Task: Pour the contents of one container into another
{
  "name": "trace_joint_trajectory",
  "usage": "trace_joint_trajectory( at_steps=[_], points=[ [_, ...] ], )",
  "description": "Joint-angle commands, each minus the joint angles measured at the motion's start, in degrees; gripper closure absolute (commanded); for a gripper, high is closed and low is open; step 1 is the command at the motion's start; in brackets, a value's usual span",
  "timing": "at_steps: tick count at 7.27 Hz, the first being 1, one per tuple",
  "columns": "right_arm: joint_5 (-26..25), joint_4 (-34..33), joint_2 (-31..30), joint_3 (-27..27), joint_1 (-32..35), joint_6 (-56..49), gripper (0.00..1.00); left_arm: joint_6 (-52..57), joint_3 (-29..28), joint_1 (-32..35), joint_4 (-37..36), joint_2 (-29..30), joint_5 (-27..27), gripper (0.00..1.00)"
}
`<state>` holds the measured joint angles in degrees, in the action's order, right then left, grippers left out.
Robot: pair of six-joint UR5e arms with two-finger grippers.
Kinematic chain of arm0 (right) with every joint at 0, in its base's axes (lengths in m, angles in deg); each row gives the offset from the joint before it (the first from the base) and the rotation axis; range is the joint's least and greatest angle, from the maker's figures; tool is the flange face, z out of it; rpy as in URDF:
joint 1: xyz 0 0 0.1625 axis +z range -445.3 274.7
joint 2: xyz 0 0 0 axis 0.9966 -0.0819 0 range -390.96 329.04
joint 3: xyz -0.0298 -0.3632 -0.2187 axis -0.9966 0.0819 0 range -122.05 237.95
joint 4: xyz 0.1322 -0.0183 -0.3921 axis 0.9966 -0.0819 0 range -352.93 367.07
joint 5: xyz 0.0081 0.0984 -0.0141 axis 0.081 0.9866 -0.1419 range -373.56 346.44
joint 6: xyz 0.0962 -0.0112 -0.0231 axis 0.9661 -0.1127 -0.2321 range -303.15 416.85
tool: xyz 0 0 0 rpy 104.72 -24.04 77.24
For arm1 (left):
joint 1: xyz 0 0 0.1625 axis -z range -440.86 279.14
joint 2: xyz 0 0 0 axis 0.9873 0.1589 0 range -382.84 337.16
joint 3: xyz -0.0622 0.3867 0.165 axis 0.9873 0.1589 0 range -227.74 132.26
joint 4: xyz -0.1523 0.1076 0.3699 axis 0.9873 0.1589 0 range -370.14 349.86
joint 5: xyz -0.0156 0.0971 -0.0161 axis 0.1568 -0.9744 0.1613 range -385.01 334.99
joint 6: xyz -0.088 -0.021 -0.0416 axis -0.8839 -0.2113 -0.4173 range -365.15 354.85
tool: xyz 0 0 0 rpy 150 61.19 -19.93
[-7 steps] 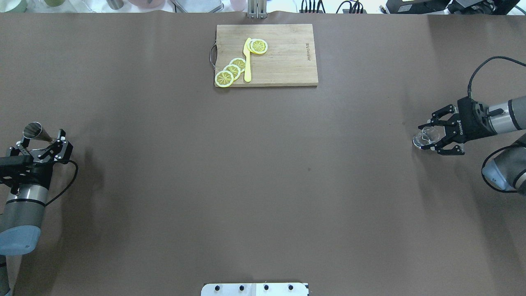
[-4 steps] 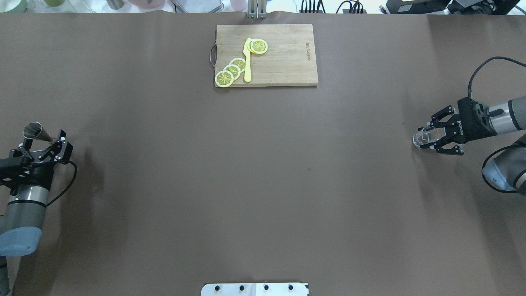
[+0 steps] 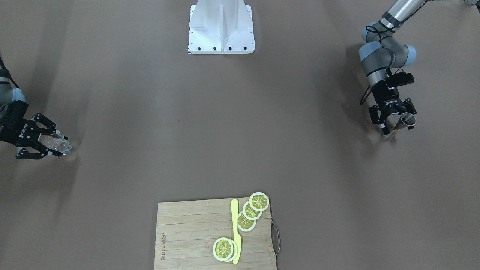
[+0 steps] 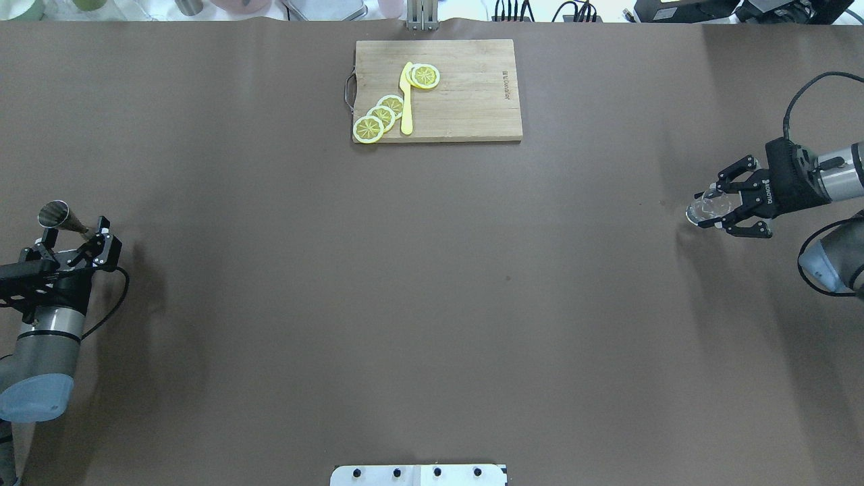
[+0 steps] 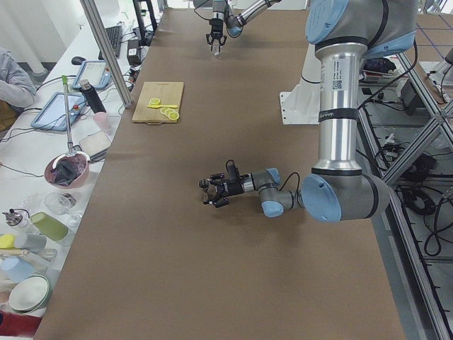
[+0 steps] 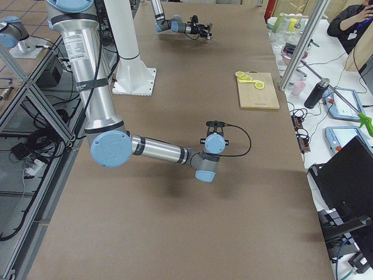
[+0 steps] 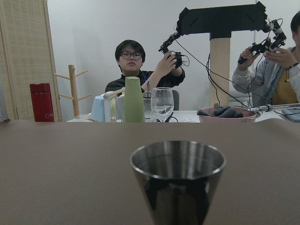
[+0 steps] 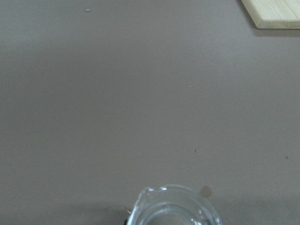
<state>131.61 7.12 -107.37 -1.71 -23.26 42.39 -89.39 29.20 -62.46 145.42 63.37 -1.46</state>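
Bench [image 4: 432,304] space makes up most of the scene, a wide brown surface with the two arms at opposite ends of it. At its far edge from the robot lies a wooden cutting board [image 4: 466,94] that plays no part in the pour. It carries a yellow knife [image 4: 406,101] and some lemon slices [image 4: 381,116].

The left claw [image 4: 74,234] is open around the steel jigger [image 4: 57,216] low down, with the wide cone opening upward. The wrist view shows the jigger upright, and its mouth looks empty. The right claw [image 4: 727,208] is clasped around the small glass cup [image 4: 704,206], one finger on either side, with the cup low over the bench. I cannot tell whether either vessel's base touches the surface. Whether the cup holds any liquid is also unclear, since the glass is see-through and small in every view.

By my reading, the task is at an early stage. Only the cup is gripped, the vessels are well apart and nothing appears to have been poured. What is left is to grip the jigger, bring the two together near the middle, set the cup's lip over the jigger's mouth, and tip it.
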Motion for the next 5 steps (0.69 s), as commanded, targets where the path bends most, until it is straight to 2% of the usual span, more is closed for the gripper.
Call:
trace_joint_trajectory(
  at_steps=[1,2,4,5],
  points=[
    [1.6,-0.3,1.0,-0.5,2.5,2.4,1.00,-1.1,0.2,0.2,-0.2,0.1,0.3,0.57],
    [3.4,-0.3,1.8,-0.8,2.8,4.1,1.00,-1.0,0.2,0.2,-0.3,0.0,0.3,0.66],
    [3.0,0.4,1.9,-3.7,2.8,4.4,1.00,-0.6,0.3,0.2,-0.5,0.0,0.3,0.86],
    [2.8,0.3,2.5,-3.8,2.8,4.3,1.00,-0.5,0.3,0.2,-0.7,0.0,0.3,0.93]
  ],
)
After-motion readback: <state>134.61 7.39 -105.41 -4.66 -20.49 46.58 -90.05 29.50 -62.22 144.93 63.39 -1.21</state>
